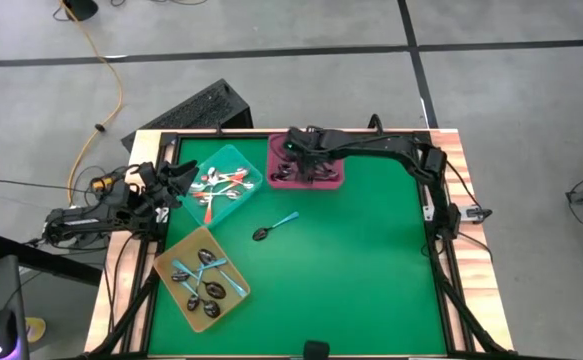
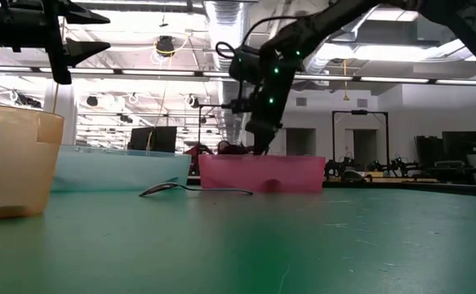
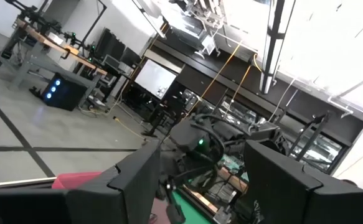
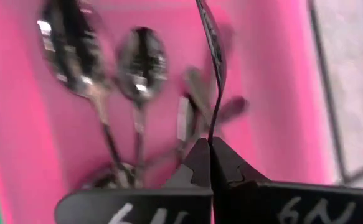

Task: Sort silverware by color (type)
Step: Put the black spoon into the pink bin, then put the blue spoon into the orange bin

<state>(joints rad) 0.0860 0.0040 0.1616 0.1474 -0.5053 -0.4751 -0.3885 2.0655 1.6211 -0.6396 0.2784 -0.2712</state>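
Right wrist view is showing the right gripper [image 4: 210,163] pinching a dark spoon [image 4: 211,56] over the pink tray [image 4: 274,81], presumably for release there.

Green table [image 1: 361,270], pink tray [image 1: 306,180]

Your right hand [image 1: 306,160] hangs fingers-down at the far edge of the tabletop, clamped together. Your left hand [image 1: 178,180] waits at the left side, fingers spread.

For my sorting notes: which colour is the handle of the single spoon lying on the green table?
Light blue; the lone spoon shows best in the high view.
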